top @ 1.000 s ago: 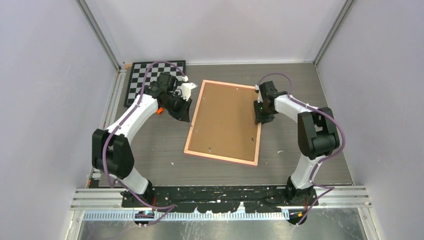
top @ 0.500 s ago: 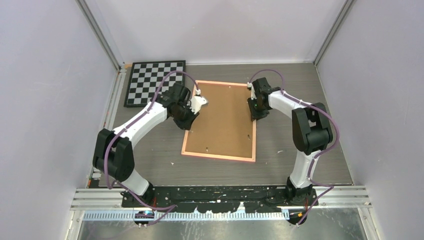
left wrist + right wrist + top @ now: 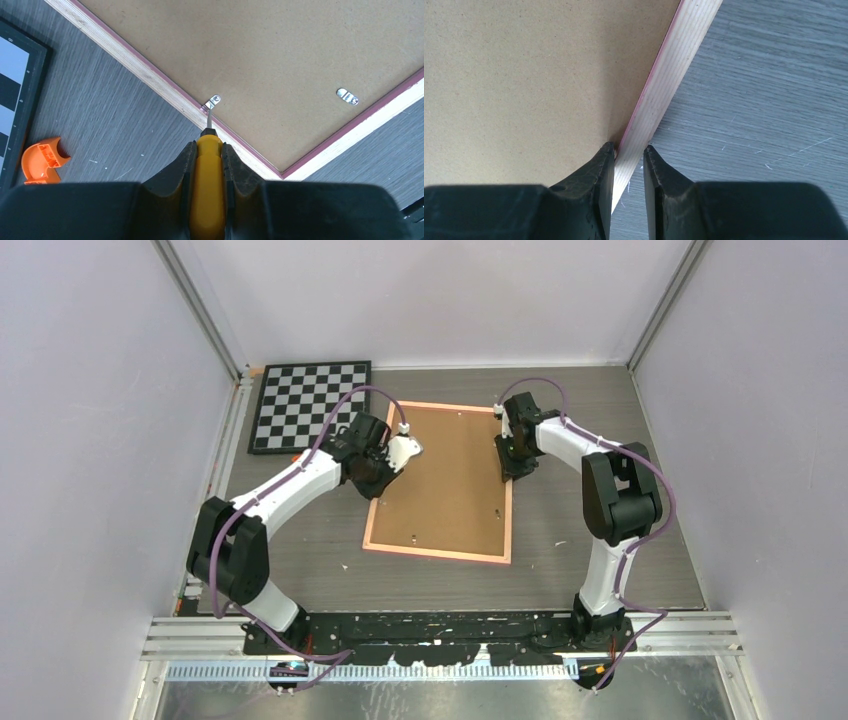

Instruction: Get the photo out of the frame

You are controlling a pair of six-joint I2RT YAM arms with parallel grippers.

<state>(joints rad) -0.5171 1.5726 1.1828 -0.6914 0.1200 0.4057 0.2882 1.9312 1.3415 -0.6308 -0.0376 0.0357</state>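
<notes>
The frame (image 3: 450,490) lies face down on the table, brown fibreboard back up inside a thin pink border. The photo is hidden under that back. My left gripper (image 3: 207,147) is shut on a yellow-handled screwdriver (image 3: 207,190). The screwdriver's metal tip touches a small metal clip (image 3: 214,101) on the frame's left border. A second clip (image 3: 347,96) sits near the neighbouring edge. My right gripper (image 3: 629,150) straddles the frame's right border (image 3: 674,75), one finger on the backboard side, the other on the outer side, shut on it.
The black-and-white chessboard (image 3: 310,405) lies at the back left, just behind my left arm. A small orange plastic piece (image 3: 42,159) rests on the table beside the chessboard's rim. Grey walls close the table in on three sides.
The frame has swung from tilted to nearly square and shifted left. My left gripper came down at the frame's left border. The right gripper went along with the right border, its jaws narrowing.
</notes>
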